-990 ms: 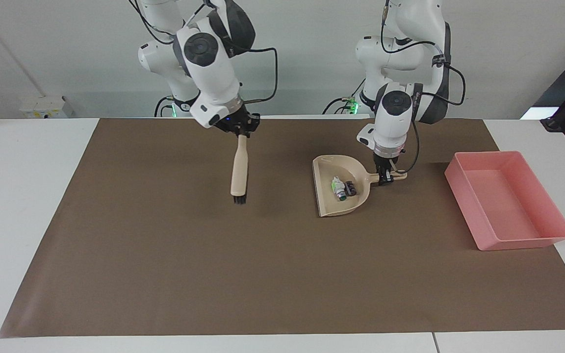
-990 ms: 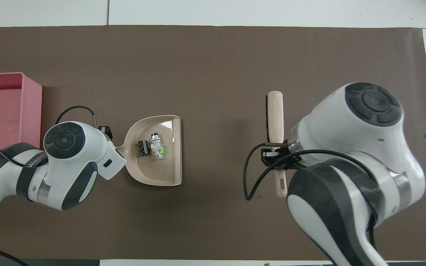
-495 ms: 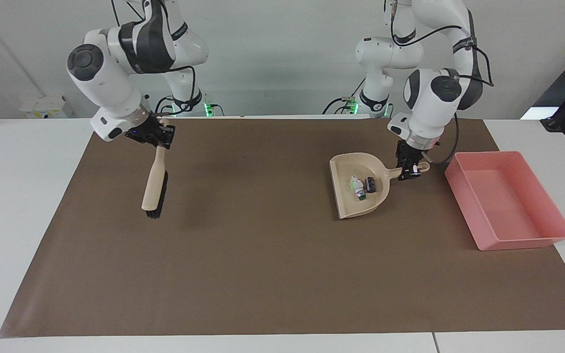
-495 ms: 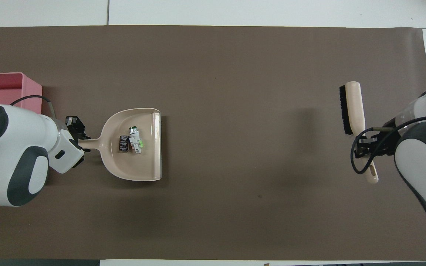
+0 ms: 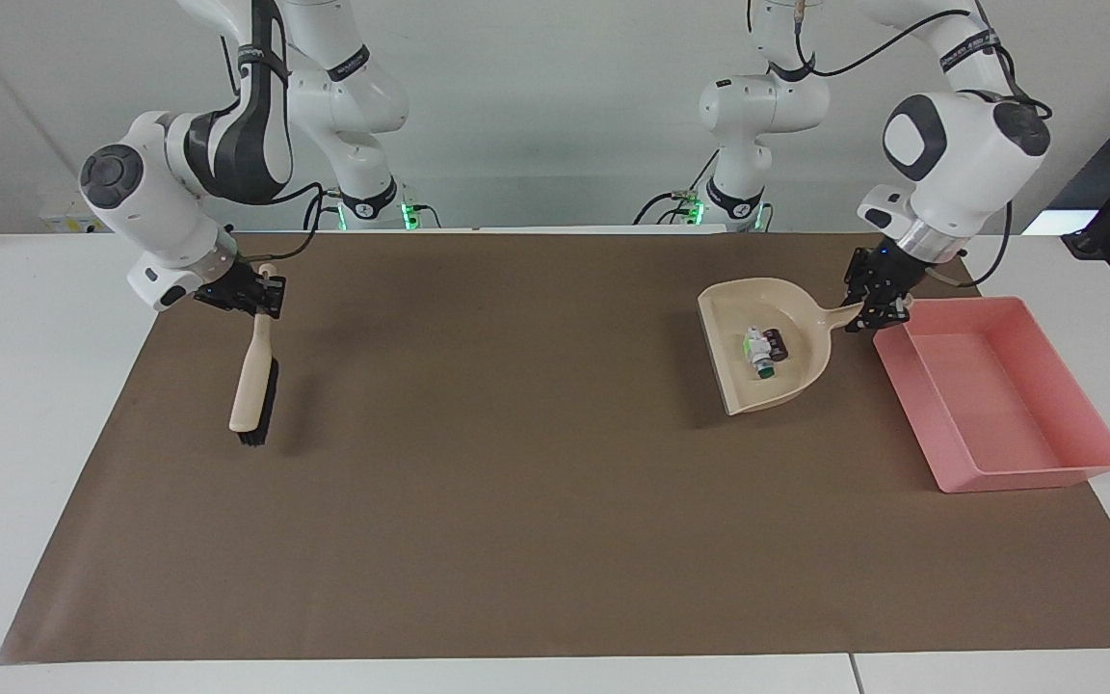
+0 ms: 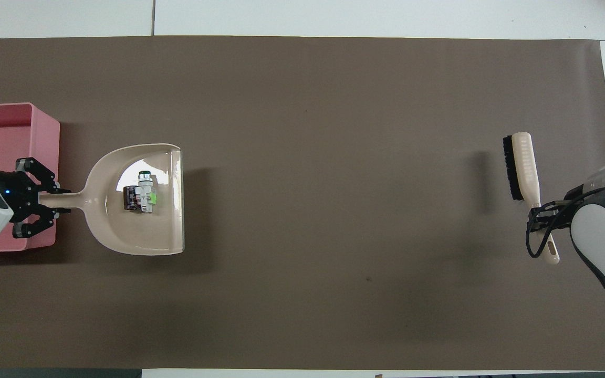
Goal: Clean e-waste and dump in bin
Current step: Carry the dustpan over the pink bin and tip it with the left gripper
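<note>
Over the brown mat [image 5: 516,501], left gripper [image 5: 878,306] clamps the dustpan [image 5: 786,386], right gripper [image 5: 261,294] the brush [image 5: 253,386].

A robotics lab: two Franka arms [image 5: 198,164] at a mat-covered table [image 5: 35,405].

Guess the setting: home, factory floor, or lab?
Probably a robotics lab bench: a white table covered by a plain brown paper mat, a bare white wall with a socket box, and two white Franka arms fixed at the table's edge, cables exposed.
</note>
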Action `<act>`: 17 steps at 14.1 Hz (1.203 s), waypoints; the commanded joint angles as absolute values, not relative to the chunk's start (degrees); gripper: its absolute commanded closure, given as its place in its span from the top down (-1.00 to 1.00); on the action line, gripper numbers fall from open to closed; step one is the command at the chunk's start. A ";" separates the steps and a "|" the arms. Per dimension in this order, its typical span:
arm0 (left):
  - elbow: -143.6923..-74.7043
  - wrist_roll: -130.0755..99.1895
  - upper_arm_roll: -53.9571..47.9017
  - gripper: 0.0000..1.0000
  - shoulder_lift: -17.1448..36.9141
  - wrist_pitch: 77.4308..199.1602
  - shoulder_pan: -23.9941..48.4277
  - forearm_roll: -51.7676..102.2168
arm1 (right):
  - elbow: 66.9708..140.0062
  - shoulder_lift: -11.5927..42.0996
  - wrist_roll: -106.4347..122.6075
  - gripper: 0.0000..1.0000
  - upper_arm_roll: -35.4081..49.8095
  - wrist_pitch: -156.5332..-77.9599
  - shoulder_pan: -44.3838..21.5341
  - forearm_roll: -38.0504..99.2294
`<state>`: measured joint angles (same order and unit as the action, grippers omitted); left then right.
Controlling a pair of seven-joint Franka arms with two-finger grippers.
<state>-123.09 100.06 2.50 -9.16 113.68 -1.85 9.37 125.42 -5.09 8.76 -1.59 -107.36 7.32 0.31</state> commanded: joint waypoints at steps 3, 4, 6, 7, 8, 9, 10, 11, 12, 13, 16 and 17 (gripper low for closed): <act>-117.52 113.52 2.55 -1.00 -8.88 105.13 -13.59 18.43 | 129.37 -5.19 11.85 -1.00 -0.62 -112.40 10.62 -2.02; -116.90 115.56 2.55 -1.00 -8.70 104.33 -15.89 19.85 | 129.64 -4.84 12.91 -1.00 -0.62 -113.28 11.42 -2.02; -114.19 118.64 2.64 -1.00 -7.83 102.41 -20.19 21.70 | 130.60 -4.66 14.40 -1.00 -0.62 -114.17 14.40 -2.02; -111.82 119.87 2.72 -0.99 -6.69 101.00 -23.09 23.01 | 131.13 -4.66 15.46 -1.00 -0.62 -114.43 14.94 -1.85; -109.97 120.84 2.72 -0.99 -5.72 99.51 -25.46 24.25 | 131.39 -4.66 15.47 -1.00 -0.62 -114.52 15.03 -1.67; -106.30 121.98 2.90 -0.99 -2.93 96.71 -29.14 26.17 | 131.48 -4.75 15.56 -1.00 -0.62 -114.43 15.12 -1.23; -104.08 123.91 3.07 -0.99 -1.94 95.29 -31.79 27.06 | 131.75 -4.66 15.64 -1.00 -0.62 -114.52 15.12 -1.06; -103.02 124.36 3.08 -0.99 -1.59 94.58 -32.86 27.16 | 132.18 -4.66 15.73 -1.00 -0.62 -115.30 15.73 -0.97; -101.01 124.71 3.60 -0.99 -0.97 92.92 -33.57 27.51 | 133.14 -4.75 15.73 -1.00 -0.53 -116.53 15.99 -0.97; -97.42 124.89 4.21 -0.99 0.60 90.64 -35.66 28.55 | 133.85 -4.92 15.82 -1.00 -0.53 -117.24 16.08 -0.88; -88.70 124.89 6.49 -0.97 5.08 84.13 -38.50 31.20 | 134.91 -5.01 18.18 -1.00 -0.53 -118.03 16.26 -0.53; -85.81 124.98 8.59 -0.97 6.40 82.46 -37.89 31.20 | 135.17 -4.75 18.98 -0.98 -0.61 -119.08 16.26 0.78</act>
<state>-93.87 124.18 5.76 1.76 87.86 -37.86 29.33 133.69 -3.95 15.98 -1.36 -117.06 14.78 -1.01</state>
